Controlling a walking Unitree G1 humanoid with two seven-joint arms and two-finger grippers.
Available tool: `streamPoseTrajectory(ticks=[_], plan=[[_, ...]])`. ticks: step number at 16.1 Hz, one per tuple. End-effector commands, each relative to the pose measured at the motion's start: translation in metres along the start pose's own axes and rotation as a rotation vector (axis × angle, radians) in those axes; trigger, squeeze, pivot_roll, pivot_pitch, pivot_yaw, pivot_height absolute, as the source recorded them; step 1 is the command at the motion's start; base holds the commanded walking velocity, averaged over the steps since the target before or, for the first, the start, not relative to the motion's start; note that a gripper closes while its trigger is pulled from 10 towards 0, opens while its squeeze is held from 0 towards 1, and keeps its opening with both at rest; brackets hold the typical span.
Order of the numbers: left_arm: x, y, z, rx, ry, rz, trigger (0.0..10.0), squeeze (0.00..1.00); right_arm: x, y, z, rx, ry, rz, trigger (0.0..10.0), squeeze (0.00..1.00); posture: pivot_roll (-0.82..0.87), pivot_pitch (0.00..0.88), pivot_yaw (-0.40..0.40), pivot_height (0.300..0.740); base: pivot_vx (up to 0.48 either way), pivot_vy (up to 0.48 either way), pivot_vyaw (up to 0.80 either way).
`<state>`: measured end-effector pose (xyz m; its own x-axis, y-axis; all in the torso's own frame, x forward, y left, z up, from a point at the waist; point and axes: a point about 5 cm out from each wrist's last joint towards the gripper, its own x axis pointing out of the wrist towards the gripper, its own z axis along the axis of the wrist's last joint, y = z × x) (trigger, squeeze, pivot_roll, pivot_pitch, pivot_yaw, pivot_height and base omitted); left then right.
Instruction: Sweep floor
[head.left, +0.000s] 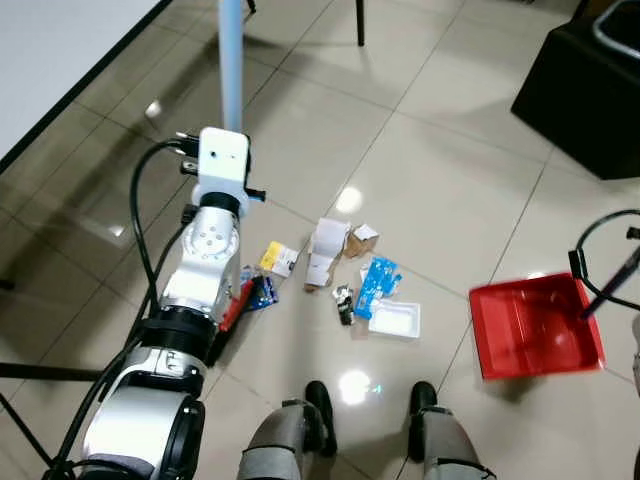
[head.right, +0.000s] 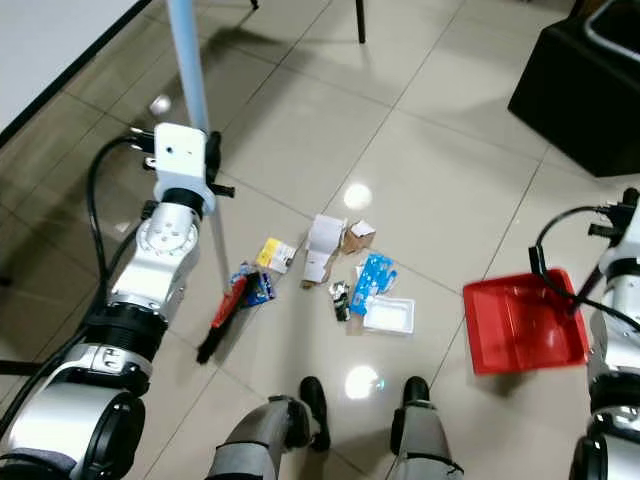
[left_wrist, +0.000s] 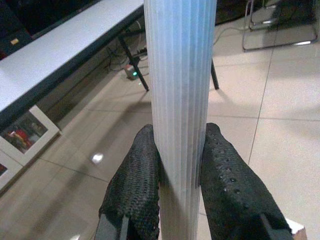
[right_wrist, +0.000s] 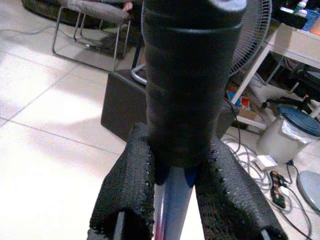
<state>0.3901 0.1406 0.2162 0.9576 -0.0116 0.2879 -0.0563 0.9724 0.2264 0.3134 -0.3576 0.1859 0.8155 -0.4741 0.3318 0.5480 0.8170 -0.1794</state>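
Note:
My left gripper (left_wrist: 181, 136) is shut on the ribbed light-blue broom handle (head.left: 231, 60), which rises in front of my left arm. The broom's red and black head (head.right: 222, 318) rests on the tiles at the left edge of the litter. That litter is a yellow packet (head.left: 279, 258), torn white and brown cardboard (head.left: 325, 250), a blue wrapper (head.left: 378, 283) and a white tray (head.left: 396, 320). My right gripper (right_wrist: 177, 141) is shut on the black grip of the dustpan handle (right_wrist: 185, 75). The red dustpan (head.left: 535, 325) is held tilted just above the floor to the right of the litter.
A black box (head.left: 590, 90) stands at the back right. A white table (head.left: 50, 50) runs along the left, with chair legs (head.left: 360, 25) behind. My feet (head.left: 320, 400) stand just short of the litter. A fan, cables and a bin (right_wrist: 292, 137) lie beyond the right wrist.

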Motion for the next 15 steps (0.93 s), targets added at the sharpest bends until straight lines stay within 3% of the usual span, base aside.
streamPoseTrajectory(ticks=[1, 4, 7, 9, 10, 15], plan=[[-0.003, 0.004, -0.004, 0.033, 0.005, 0.021, 10.0, 0.00, -0.005, 0.001, -0.006, 0.001, 0.004, -0.013, 10.0, 0.00, 0.03, 0.441, 0.217, 0.740, 0.000, 0.000, 0.00], [0.000, 0.005, -0.001, 0.042, 0.000, 0.018, 10.0, 0.00, -0.010, 0.009, -0.011, 0.025, 0.010, -0.023, 10.0, 0.00, 0.04, 0.439, 0.238, 0.740, 0.000, 0.000, 0.00], [0.010, 0.017, 0.006, 0.062, -0.017, 0.088, 10.0, 0.00, -0.010, 0.016, -0.010, 0.045, -0.007, -0.025, 10.0, 0.00, 0.03, 0.441, 0.245, 0.740, 0.000, 0.000, 0.00], [0.010, 0.015, 0.002, 0.055, 0.002, 0.098, 10.0, 0.00, -0.010, 0.019, -0.011, 0.050, -0.004, -0.024, 10.0, 0.00, 0.02, 0.448, 0.243, 0.740, 0.000, 0.000, 0.00], [0.005, 0.001, -0.015, 0.037, 0.057, 0.068, 10.0, 0.00, -0.014, 0.027, -0.019, 0.063, 0.042, -0.022, 10.0, 0.00, 0.01, 0.459, 0.235, 0.740, 0.000, 0.000, 0.00], [-0.015, -0.031, -0.050, 0.002, 0.198, -0.013, 10.0, 0.00, -0.033, 0.053, -0.040, 0.099, 0.146, -0.004, 10.0, 0.00, -0.01, 0.484, 0.231, 0.740, 0.000, 0.000, 0.00]])
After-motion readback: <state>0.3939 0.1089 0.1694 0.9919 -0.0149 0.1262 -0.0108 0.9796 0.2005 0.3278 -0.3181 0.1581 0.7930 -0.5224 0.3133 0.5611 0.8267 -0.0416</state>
